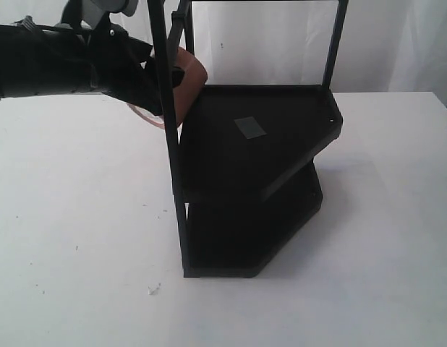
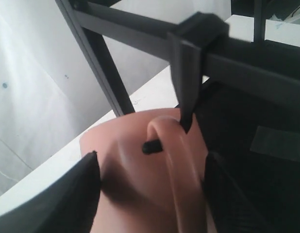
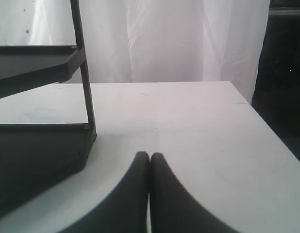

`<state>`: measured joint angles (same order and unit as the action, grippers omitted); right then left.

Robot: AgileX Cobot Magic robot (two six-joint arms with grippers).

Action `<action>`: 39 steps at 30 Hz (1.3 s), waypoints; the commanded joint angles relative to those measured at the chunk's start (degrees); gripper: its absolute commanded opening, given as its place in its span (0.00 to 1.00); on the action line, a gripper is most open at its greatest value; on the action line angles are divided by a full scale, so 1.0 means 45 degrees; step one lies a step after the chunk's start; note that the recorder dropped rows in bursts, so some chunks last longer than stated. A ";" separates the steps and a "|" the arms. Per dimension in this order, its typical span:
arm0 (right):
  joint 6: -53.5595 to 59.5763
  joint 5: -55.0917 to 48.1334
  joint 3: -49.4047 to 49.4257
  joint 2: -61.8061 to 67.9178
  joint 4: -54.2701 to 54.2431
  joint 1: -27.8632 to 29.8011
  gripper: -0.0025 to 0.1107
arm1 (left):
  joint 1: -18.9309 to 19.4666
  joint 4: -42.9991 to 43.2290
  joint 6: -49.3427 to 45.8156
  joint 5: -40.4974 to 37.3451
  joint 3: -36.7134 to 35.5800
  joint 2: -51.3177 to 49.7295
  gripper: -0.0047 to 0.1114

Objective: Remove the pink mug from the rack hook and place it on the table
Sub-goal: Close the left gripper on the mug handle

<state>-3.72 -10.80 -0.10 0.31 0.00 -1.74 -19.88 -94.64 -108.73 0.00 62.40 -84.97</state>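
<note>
White curtain [image 1: 267,43] hangs in soft folds behind a broad, flat white table [image 1: 79,238] marked with a few tiny dark specks. On it stands a tall black metal rack [image 1: 252,152] with two angular, matt shelves and thin square posts; a small grey patch of tape [image 1: 249,127] lies on the upper shelf.

The pink mug [image 1: 191,87] hangs at the rack's upper left corner, just behind a post, tipped on its side and clear of the table. From the left wrist its glazed, dusty-pink wall [image 2: 125,194] looks smooth and rounded, and the stubby black tip of the hook [image 2: 151,146] pokes through the loop handle [image 2: 176,165].

The left gripper [image 2: 150,170] reaches in from the left and pinches the mug, one dark, matt finger [image 2: 77,194] pressed to each side of its body.

The right gripper [image 3: 149,158] is well above bare table to the right of the rack, its two curved black fingers pressed together with nothing between them
</note>
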 commanded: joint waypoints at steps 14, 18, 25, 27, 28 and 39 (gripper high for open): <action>-0.0006 0.0132 0.0022 -0.0069 0.0000 0.0037 0.02 | -0.0047 -0.0252 0.0253 -0.0245 0.0078 -0.0099 0.38; -0.0006 0.0132 0.0022 -0.0069 0.0000 0.0037 0.02 | -0.0047 -0.0252 0.0253 -0.0725 0.0078 -0.0099 0.29; -0.0006 0.0132 0.0022 -0.0069 0.0000 0.0037 0.02 | -0.0047 -0.0252 0.0532 -0.0470 0.0078 -0.0099 0.27; -0.0006 0.0132 0.0022 -0.0069 0.0000 0.0037 0.02 | -0.0047 -0.0252 0.0532 -0.0346 0.0078 -0.0099 0.27; -0.0006 0.0132 0.0022 -0.0069 0.0000 0.0037 0.02 | -0.0047 -0.0252 0.0532 -0.0346 0.0078 -0.0072 0.27; -0.0006 0.0132 0.0022 -0.0069 0.0000 0.0037 0.02 | -0.0047 -0.0229 0.0557 -0.0164 0.0078 -0.0072 0.48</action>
<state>-3.84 -10.80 -0.10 0.31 0.00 -1.74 -19.88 -94.97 -106.82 -1.31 63.12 -85.10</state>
